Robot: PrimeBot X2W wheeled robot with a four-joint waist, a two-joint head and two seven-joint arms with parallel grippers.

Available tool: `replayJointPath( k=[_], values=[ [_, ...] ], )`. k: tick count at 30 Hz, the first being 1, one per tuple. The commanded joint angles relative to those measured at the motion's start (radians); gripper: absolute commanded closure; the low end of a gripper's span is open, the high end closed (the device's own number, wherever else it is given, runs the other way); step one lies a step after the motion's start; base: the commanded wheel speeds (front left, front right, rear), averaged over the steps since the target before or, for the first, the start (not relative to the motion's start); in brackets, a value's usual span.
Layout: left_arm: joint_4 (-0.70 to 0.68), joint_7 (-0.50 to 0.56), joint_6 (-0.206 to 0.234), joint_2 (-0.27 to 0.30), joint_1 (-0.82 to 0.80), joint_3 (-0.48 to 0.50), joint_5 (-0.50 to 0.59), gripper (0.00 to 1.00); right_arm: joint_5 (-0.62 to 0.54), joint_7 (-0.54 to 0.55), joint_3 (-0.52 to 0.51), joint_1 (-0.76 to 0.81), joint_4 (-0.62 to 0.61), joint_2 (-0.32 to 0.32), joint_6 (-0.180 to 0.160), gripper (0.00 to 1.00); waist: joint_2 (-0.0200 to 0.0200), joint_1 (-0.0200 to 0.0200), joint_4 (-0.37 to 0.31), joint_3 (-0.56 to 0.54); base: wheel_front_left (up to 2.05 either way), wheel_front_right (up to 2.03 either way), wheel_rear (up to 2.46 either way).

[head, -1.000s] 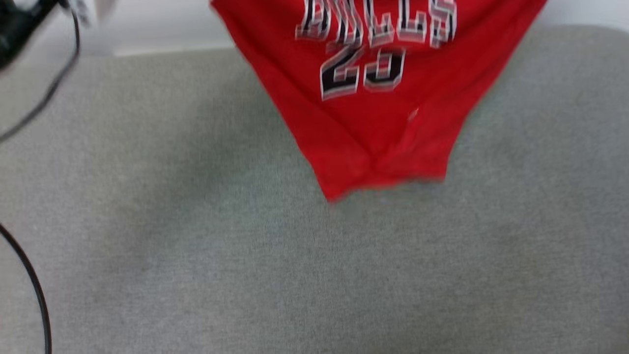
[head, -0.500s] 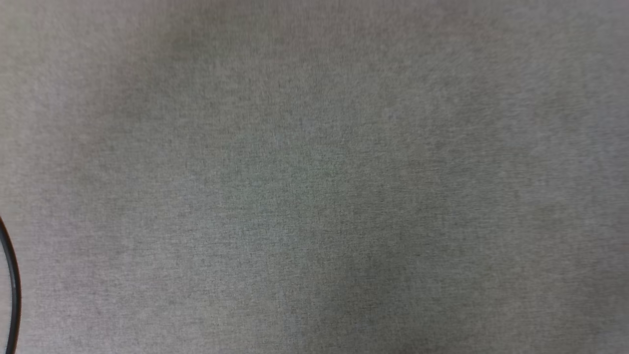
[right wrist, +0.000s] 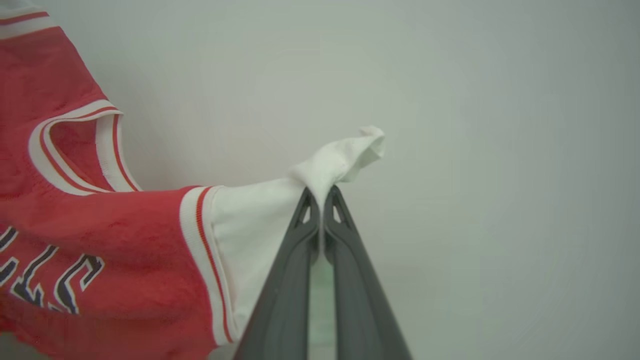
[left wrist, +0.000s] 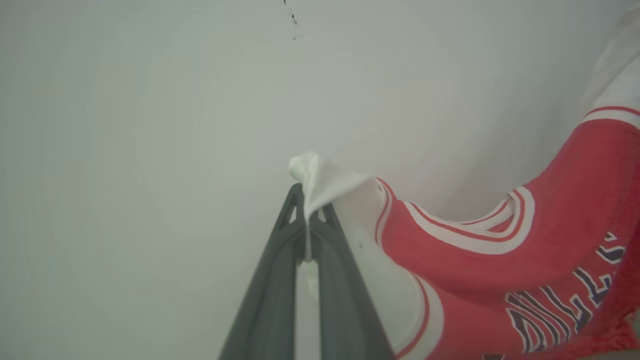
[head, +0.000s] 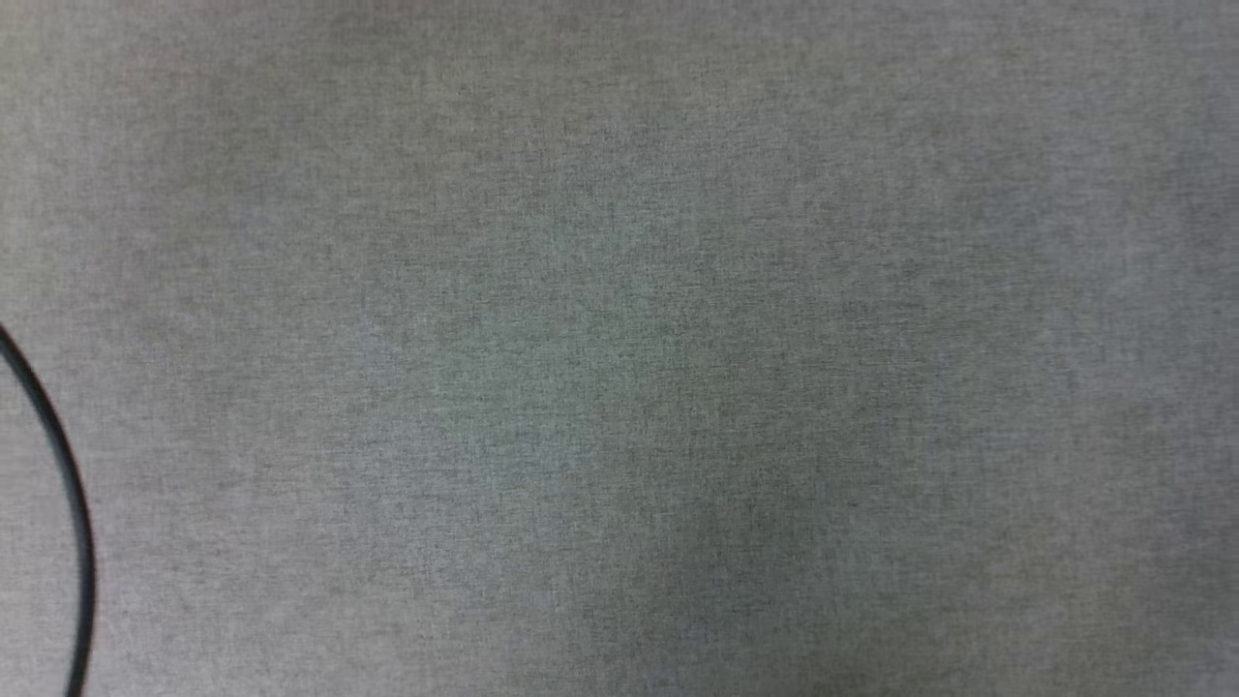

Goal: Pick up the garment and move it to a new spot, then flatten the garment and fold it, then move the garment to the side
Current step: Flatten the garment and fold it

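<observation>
Garment: the garment (left wrist: pixel 500 270) hangs in the air, slung between both grippers, lettered front showing.
Left gripper (left wrist: pixel 306 202): clamped tight on a white sleeve tip (left wrist: pixel 322 177) bunched just past its fingertips.
Right gripper (right wrist: pixel 320 195): clamped tight on the other sleeve (right wrist: pixel 350 152), the red body sagging off to its side.
Handling: likely light, limp and sturdy. Thin pinches may slip, and sleeve ends or shoulders suit spreading it flat.
Beyond: a pale wall (right wrist: pixel 500 150) lies past both grippers.
Below: grey cloth surface (head: pixel 619 348), black cable (head: pixel 73 503).
</observation>
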Motion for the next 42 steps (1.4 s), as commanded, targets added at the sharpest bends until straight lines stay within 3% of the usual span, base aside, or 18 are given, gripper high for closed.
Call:
replayJointPath(
  k=[1,9,12,18,28,33,42],
  values=[
    [0.007,-0.024,-0.006,0.000,0.041,-0.003,-0.013,1.00,0.007,-0.015,0.015,0.042,0.007,0.014,-0.001,1.00,0.0000,-0.0003,-0.005,-0.013,0.00,0.00,0.00],
    [-0.021,-0.130,-0.012,0.055,0.413,-0.069,-0.087,1.00,0.126,-0.112,0.116,0.357,0.000,0.048,-0.001,1.00,0.0000,-0.0003,-0.023,-0.150,0.00,0.00,0.00],
    [-0.061,-0.153,0.009,0.075,0.555,-0.070,-0.127,1.00,0.171,-0.128,0.154,0.467,-0.023,0.035,-0.001,1.00,0.0000,-0.0003,-0.028,-0.195,0.00,0.00,0.00],
    [-0.185,-0.186,0.090,0.124,0.873,-0.077,-0.204,1.00,0.248,-0.147,0.232,0.682,-0.076,0.007,-0.001,1.00,0.0000,-0.0003,-0.035,-0.286,0.00,0.00,0.00],
    [-0.484,-0.202,0.292,0.251,1.402,-0.019,-0.331,1.00,0.351,-0.166,0.293,1.035,-0.190,-0.079,-0.001,1.00,0.0000,-0.0003,-0.054,-0.438,0.00,0.00,0.00],
    [-0.558,-0.203,0.338,0.276,1.639,0.043,-0.350,1.00,0.380,-0.168,0.289,1.197,-0.239,-0.140,-0.001,1.00,0.0000,-0.0003,-0.058,-0.501,0.00,0.00,0.00],
    [-0.595,-0.202,0.383,0.229,1.969,0.171,-0.339,1.00,0.383,-0.168,0.224,1.463,-0.332,-0.226,-0.001,1.00,0.0000,-0.0003,-0.073,-0.573,0.00,0.00,0.00]
  ],
)
